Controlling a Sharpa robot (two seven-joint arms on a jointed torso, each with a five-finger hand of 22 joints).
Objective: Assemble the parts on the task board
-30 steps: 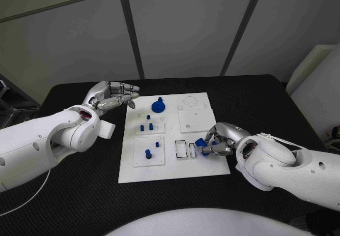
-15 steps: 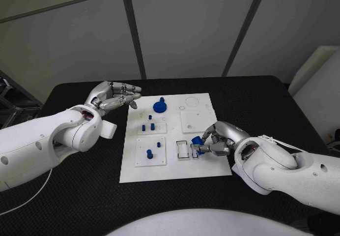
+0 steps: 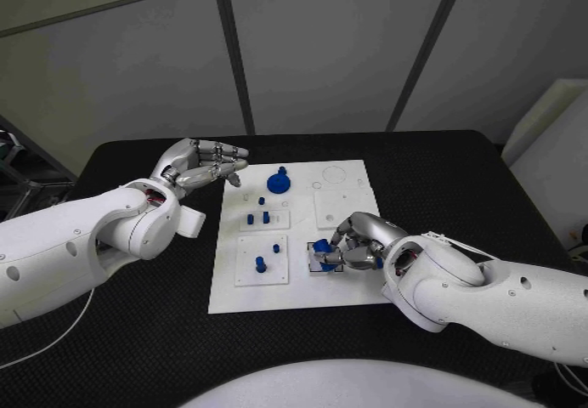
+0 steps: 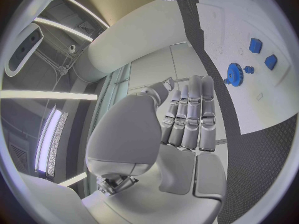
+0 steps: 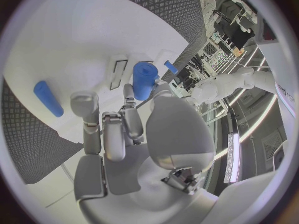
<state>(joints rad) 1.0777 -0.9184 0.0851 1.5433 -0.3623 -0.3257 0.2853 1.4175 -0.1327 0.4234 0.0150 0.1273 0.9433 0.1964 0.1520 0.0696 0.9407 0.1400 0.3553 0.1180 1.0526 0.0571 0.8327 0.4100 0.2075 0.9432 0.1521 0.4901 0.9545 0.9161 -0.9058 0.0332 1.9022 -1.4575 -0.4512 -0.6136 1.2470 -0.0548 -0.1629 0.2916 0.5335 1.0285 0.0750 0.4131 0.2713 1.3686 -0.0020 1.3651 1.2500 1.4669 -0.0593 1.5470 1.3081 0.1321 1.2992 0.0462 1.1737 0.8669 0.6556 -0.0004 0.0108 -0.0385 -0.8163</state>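
- The black table [image 3: 147,340] reaches wide around the board, with much free black surface at the near side, at the left side and behind the far edge
- The task board [image 3: 349,289] is a white plate in the middle of the table; its long edges run away from the robot, and its near right corner lies just beside the right arm
- The left arm [image 3: 74,246] comes in from the left and stops beside the board's left edge, not over the plate
- The right arm [image 3: 490,293] comes in from the right and covers the black table next to the board's right edge
- The left hand [image 3: 196,168] hovers near the far left corner of the board; its fingers are curled loosely and it holds nothing
- The right hand [image 3: 355,246] is over the near right part of the board and pinches a blue part [image 5: 143,79] between the thumb and the fingers; the other fingers are curled in
- Two narrow slots [image 5: 119,68] are in the board just under this part; I cannot tell if the part touches them
- A blue gear [image 3: 278,182] lies at the far edge zone of the board, with free white space to its right
- Small blue pegs [image 3: 258,219] stand in the left part of the board, well apart from the right hand
- One blue peg [image 5: 48,98] lies flat on the board near the right hand's fingertips
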